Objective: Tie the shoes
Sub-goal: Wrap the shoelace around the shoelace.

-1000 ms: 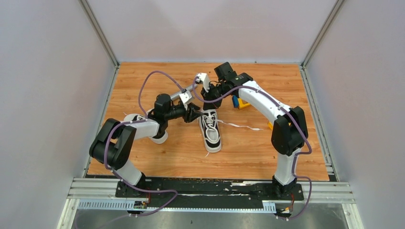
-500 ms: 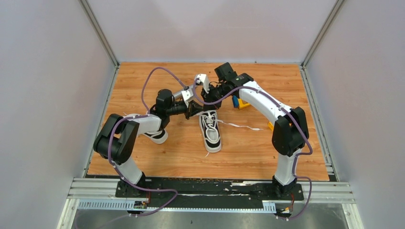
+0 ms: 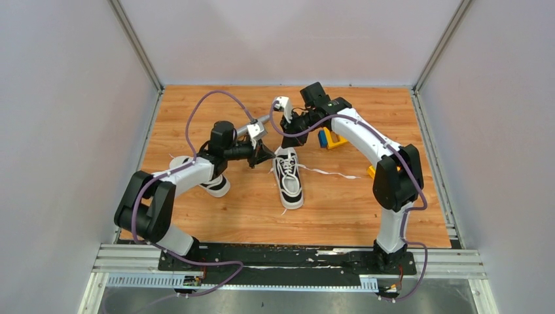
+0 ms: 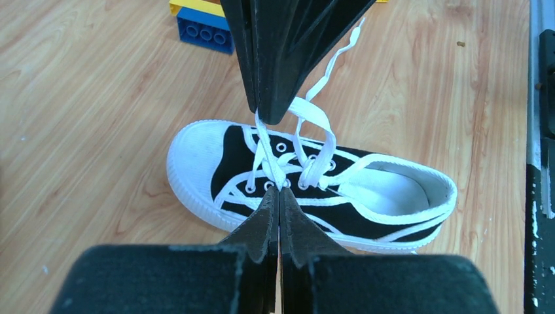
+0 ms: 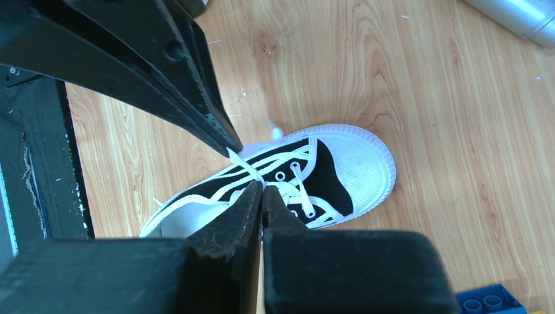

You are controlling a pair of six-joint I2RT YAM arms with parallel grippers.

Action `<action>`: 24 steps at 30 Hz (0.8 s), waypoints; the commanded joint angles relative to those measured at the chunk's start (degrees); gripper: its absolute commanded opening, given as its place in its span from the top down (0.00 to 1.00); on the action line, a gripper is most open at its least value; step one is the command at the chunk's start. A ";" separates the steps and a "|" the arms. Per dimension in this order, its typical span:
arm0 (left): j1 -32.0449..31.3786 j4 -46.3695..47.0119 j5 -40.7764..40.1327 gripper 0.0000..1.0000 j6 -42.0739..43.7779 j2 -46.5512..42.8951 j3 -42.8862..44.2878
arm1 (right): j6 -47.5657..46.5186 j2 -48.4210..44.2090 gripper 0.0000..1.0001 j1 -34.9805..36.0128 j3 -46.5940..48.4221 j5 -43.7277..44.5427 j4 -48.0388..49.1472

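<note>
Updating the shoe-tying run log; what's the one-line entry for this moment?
left gripper: shut on lace | right gripper: shut on lace | shoe: upright, no bow yet

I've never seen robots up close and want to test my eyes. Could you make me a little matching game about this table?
Things:
1 middle shoe
2 second shoe
3 blue block

States:
A partly hidden under the left arm
B next to a yellow block
C laces held up above it

Pairs: 1-C; 2-A; 3-B
</note>
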 commanded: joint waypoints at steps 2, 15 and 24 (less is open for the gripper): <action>0.24 -10.16 -2.15 1.00 3.30 -5.84 2.05 | -0.37 0.70 0.99 -0.42 2.57 -4.28 1.85; 0.19 -14.87 -1.85 1.00 5.05 -3.28 5.84 | 1.31 0.90 0.59 -1.33 -0.90 -6.78 1.68; 0.24 -16.22 -2.50 1.00 5.16 -2.50 6.98 | 2.53 1.85 0.56 -3.42 -0.90 -11.76 1.50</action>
